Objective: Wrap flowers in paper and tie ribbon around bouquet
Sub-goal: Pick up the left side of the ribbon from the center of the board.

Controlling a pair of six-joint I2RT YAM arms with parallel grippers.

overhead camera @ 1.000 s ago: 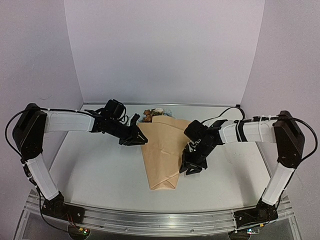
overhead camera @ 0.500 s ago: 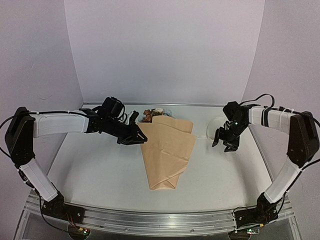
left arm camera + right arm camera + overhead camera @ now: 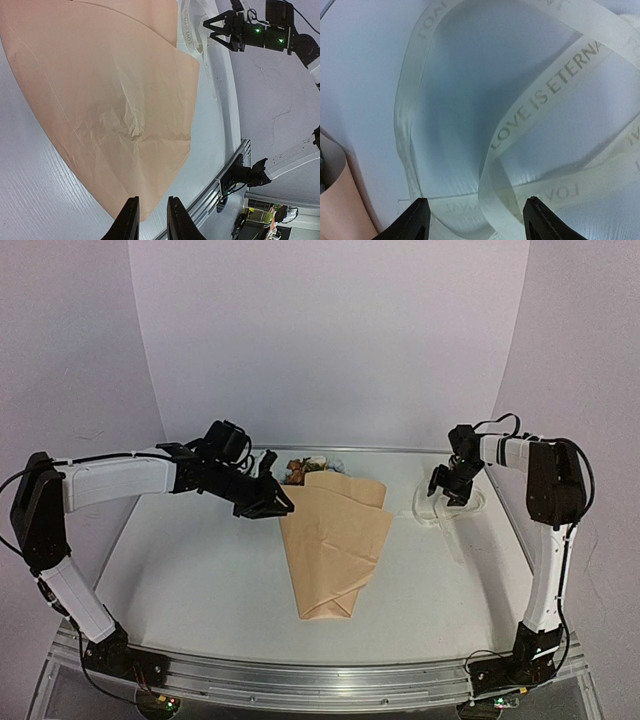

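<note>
Looks like a robotics lab test cell to me, definitely not someone's home. You've got a plain white surface (image 3: 200,580) boxed in by bare pale-lilac walls (image 3: 330,340) on three sides. An aluminium rail (image 3: 320,680) runs along the near edge, with the left arm (image 3: 115,483) and right arm (image 3: 547,580) bolted to it. Little status LEDs (image 3: 167,703) glow down at the bases.

White bench (image 3: 200,580) carrying a kraft-paper bouquet (image 3: 335,550) lying flat — a looped cream ribbon (image 3: 430,508) lies near the bouquet's right side.
</note>
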